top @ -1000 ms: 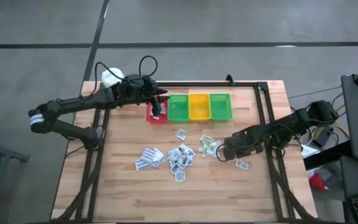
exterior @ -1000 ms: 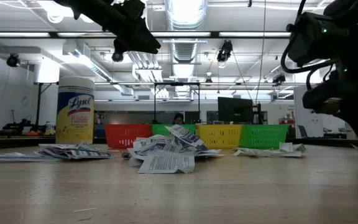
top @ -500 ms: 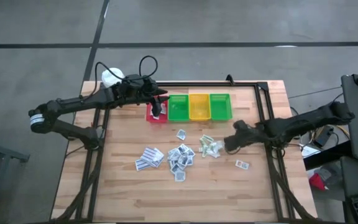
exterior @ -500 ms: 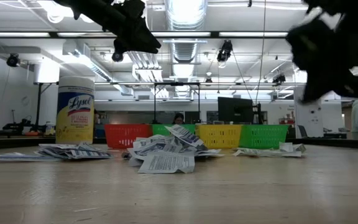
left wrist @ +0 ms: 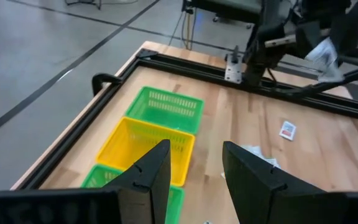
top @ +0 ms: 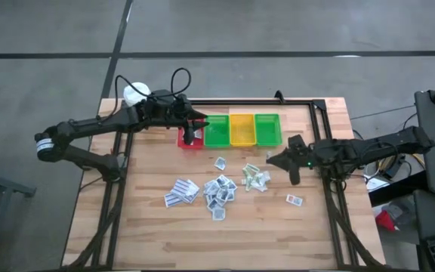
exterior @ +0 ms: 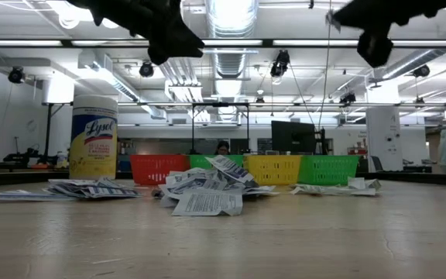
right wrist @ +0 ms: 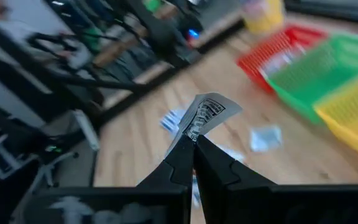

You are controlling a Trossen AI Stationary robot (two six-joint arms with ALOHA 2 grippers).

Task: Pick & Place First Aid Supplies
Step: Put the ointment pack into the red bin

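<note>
The first aid supplies are small white sachets, lying loose mid-table [top: 219, 189] with more at the left [top: 181, 191] and right [top: 254, 177], and one alone [top: 294, 199]. My right gripper [top: 272, 160] hangs high above the right-hand sachets, near level, shut on one white printed sachet [right wrist: 207, 112]. My left gripper [top: 191, 127] hovers over the red bin [top: 181, 140]. Its fingers stand open [left wrist: 196, 155] with nothing between them. My right gripper pinches the sachet by its lower edge [right wrist: 196, 129] between the two fingertips. The sachet sticks out beyond the tips, curled over at its free end, lifted clear of the table.
Red, green [top: 217, 130], yellow [top: 242, 128] and green [top: 268, 128] bins stand in a row at the far side, inside a black frame [top: 319, 128]. A yellow wipes bottle [exterior: 93, 138] stands at the far left corner. Bare wood lies along the near edge.
My right gripper has risen well off the table with the sachet, tipping from pointing down to nearly level and rolling as it went. One sachet stays on the table near where it was. The left arm has kept its place over the red bin.
</note>
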